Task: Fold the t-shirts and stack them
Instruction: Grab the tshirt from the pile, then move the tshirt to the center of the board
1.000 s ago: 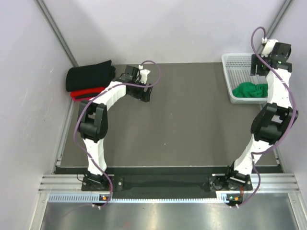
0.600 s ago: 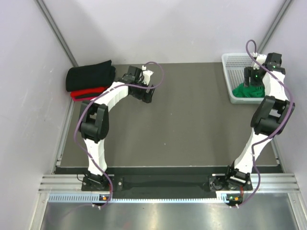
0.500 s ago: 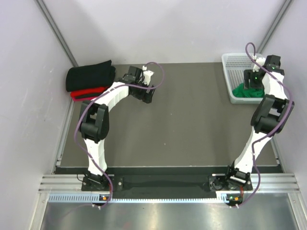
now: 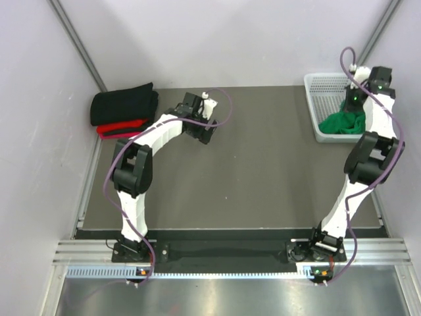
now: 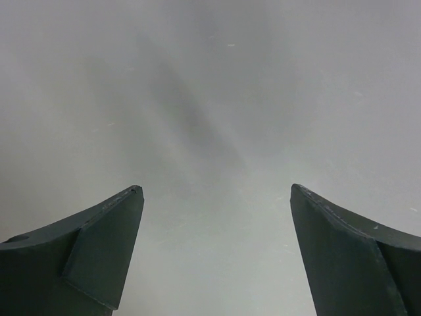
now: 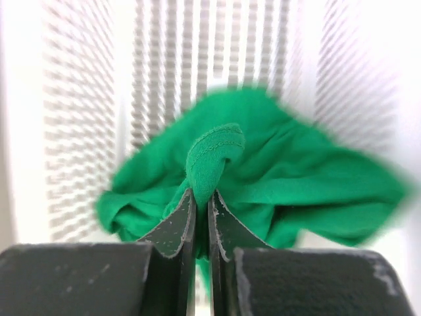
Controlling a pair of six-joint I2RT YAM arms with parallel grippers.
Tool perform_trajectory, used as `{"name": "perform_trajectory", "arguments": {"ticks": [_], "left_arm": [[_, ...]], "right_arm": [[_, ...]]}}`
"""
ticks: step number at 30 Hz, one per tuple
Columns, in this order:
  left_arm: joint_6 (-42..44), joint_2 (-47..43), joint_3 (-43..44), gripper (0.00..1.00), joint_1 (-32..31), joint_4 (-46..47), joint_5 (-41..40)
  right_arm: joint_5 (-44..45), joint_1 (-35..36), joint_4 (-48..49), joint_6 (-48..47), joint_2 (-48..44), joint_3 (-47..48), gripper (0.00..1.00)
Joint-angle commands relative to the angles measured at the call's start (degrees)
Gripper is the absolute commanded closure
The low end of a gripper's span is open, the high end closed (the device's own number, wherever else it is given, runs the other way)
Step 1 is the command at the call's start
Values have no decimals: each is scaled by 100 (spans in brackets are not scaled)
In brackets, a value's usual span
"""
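The dark table [image 4: 263, 171] is loaded only at its far corners, judged to leave folding room between them. The white mesh basket [image 4: 314, 84] is set far right as the supply bin, and one crumpled green t-shirt [image 6: 296, 171] is seen in it. At the far left, a folded black t-shirt [image 4: 123, 103] is laid on a red t-shirt [image 4: 118, 128], so the stack is judged begun. A raised green fold is pinched between the closed fingers of the right gripper [image 6: 201, 197], evidently for lifting out. The left gripper [image 5: 217, 191] is held spread apart over the table, with nothing between its fingers. Counted: at least four shirts, one basket, two grippers.
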Motion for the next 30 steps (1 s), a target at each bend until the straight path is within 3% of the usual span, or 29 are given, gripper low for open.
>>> {"name": "perform_trajectory", "arguments": {"ticks": [1, 6, 10, 13, 15, 20, 22, 23, 24, 27, 30], "left_arm": [[48, -318, 252, 2, -3, 246, -928], [145, -335, 472, 1, 120, 457, -1501], [-162, -283, 674, 1, 471, 449, -1292], [-128, -318, 814, 2, 700, 387, -1036], [-258, -362, 806, 2, 744, 483, -1385], [-224, -555, 631, 3, 762, 580, -1501], [-198, -608, 560, 3, 771, 581, -1615], [-180, -652, 490, 3, 797, 589, -1641], [-171, -669, 455, 3, 806, 598, -1659], [-163, -748, 410, 2, 824, 581, -1598], [39, -793, 402, 5, 815, 336, -1177]], "right_arm": [[-606, 246, 699, -18, -1706, 700, 100], [-571, 1002, 1989, -737, -2816, 244, 100], [-501, 1731, 2624, -1169, -3396, -3, 100], [-501, 2372, 2853, -1240, -3520, 163, 100], [-483, 2715, 2941, -1170, -3529, 287, 100], [-553, 3042, 3091, -977, -3564, 437, 100], [-545, 3068, 3126, -942, -3669, -60, 90], [-440, 3068, 3152, -898, -3740, -360, 77], [-404, 3068, 3144, -854, -3810, -694, 51], [-194, 3068, 3021, -1002, -4196, -2553, 46], [236, 3042, 3116, -1126, -4442, -3707, 43]]}}
